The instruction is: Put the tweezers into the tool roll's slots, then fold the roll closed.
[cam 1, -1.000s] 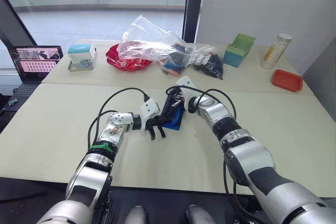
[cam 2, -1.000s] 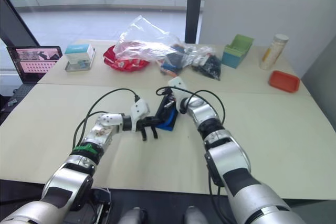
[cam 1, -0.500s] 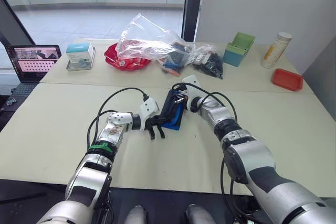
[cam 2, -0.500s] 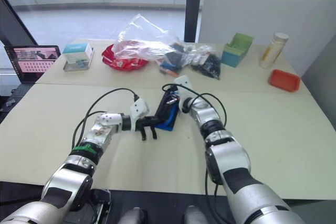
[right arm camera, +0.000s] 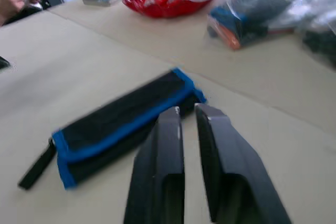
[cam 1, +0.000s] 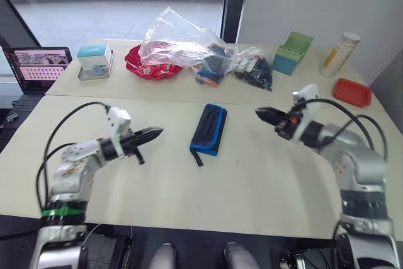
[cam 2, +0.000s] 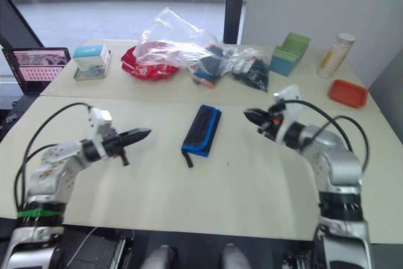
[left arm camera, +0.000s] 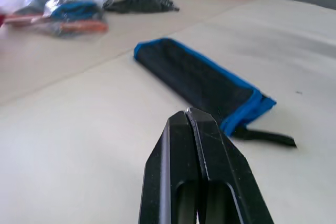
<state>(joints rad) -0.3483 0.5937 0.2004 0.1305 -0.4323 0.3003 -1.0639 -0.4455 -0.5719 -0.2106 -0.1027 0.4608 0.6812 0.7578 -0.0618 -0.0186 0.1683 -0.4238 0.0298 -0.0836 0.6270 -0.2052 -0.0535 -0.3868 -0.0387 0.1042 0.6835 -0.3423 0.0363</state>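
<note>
Two black fingers (left arm camera: 181, 129) of the left gripper (cam 1: 155, 133) press tip to tip, empty, above the worktop (cam 1: 264, 174). The right gripper (cam 1: 263, 114) has its fingers (right arm camera: 163, 145) a narrow gap apart, holding nothing. Between the grippers, apart from both, the tool roll (cam 1: 209, 129) lies folded flat, blue edging along its rim, black strap (cam 1: 198, 157) trailing toward the robot. Beyond it sit clear plastic bags (cam 1: 179, 45), probably of small parts, a red bowl (cam 1: 146, 69), a green box (cam 1: 293, 53) and a red tray (cam 1: 352, 92).
</note>
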